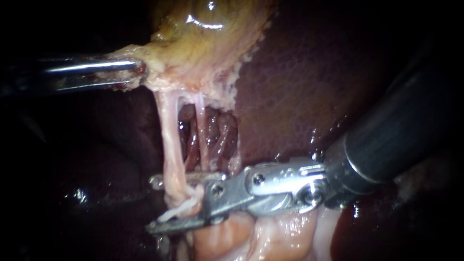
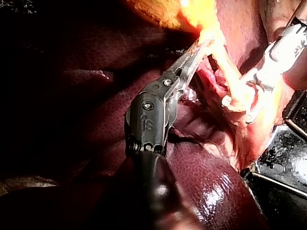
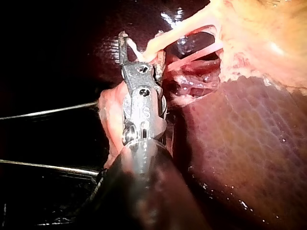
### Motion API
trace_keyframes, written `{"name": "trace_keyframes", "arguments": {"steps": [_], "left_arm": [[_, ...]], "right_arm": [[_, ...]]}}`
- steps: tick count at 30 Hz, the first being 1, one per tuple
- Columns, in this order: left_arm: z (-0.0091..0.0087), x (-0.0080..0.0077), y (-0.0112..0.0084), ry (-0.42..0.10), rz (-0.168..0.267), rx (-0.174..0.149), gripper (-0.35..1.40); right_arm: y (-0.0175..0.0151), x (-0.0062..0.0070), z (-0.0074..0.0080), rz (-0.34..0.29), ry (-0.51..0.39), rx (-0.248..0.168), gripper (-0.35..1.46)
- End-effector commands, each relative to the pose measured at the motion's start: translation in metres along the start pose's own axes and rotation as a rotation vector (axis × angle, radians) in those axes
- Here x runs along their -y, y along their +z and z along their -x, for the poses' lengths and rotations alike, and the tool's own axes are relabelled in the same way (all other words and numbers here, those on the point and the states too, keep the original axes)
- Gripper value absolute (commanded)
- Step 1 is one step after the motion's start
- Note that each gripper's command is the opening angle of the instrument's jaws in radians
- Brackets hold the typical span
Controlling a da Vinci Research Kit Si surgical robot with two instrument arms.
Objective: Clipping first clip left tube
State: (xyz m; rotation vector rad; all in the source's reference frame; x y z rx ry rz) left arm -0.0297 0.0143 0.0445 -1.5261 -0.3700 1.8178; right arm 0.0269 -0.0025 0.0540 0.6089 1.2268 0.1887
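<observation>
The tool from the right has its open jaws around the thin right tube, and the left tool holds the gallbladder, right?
Not quite. The endoscope view shows the right instrument with its open jaws around the thicker left tube, not the thin right tube. The left instrument does hold the gallbladder at its edge.

The gallbladder (image 1: 208, 38) lies at the upper middle of the frame, the liver (image 1: 309, 87) to its right; the left instrument (image 1: 139, 72) enters at the upper left, its jaws closed on the gallbladder's edge; below hang two tubes, the left tube (image 1: 171, 145) beside the right tube (image 1: 200, 130); the right instrument (image 1: 155, 205) reaches in from the right at the lower middle, the left tube passing between its parted jaws.
</observation>
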Motion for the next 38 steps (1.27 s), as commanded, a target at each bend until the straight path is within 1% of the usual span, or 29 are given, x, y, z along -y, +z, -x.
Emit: {"name": "trace_keyframes", "arguments": {"steps": [1, 6, 13, 16, 17, 21, 24, 29, 38], "left_arm": [[0.0, 0.0, 0.0, 0.0, -0.001, 0.0, -0.35], [0.0, 0.0, 0.0, -0.001, -0.001, 0.0, -0.35], [0.0, 0.0, 0.0, -0.001, 0.0, 0.0, -0.35], [-0.0001, 0.0, 0.0, -0.001, 0.0, 0.0, -0.35], [-0.0001, 0.0, 0.0, -0.001, 0.0, 0.0, -0.35], [-0.0001, 0.0001, 0.0, -0.001, 0.0, 0.0, -0.35], [-0.0001, 0.0001, 0.0, -0.001, 0.0, 0.0, -0.35], [-0.0001, 0.0001, 0.0001, -0.001, 0.0, 0.0, -0.35], [0.0, 0.0004, 0.0001, -0.001, 0.001, 0.0, -0.35]], "right_arm": [[0.0, -0.0001, 0.0001, -0.001, 0.004, 0.001, 0.36], [0.0001, -0.0001, 0.0001, 0.003, 0.022, 0.001, 0.27], [0.0001, -0.0001, 0.0001, 0.006, 0.022, 0.001, 0.12], [0.0001, 0.0, 0.0001, -0.007, 0.034, 0.0, -0.05], [0.0, 0.0, 0.0001, -0.013, 0.039, 0.0, -0.16], [0.0001, 0.0001, 0.0, -0.029, 0.035, 0.001, -0.34], [0.0001, 0.0, 0.0, -0.043, 0.03, 0.001, -0.35], [0.0001, 0.0, 0.0001, -0.043, 0.059, 0.001, -0.35], [0.0001, -0.0002, 0.0002, -0.044, 0.065, 0.007, -0.35]]}}
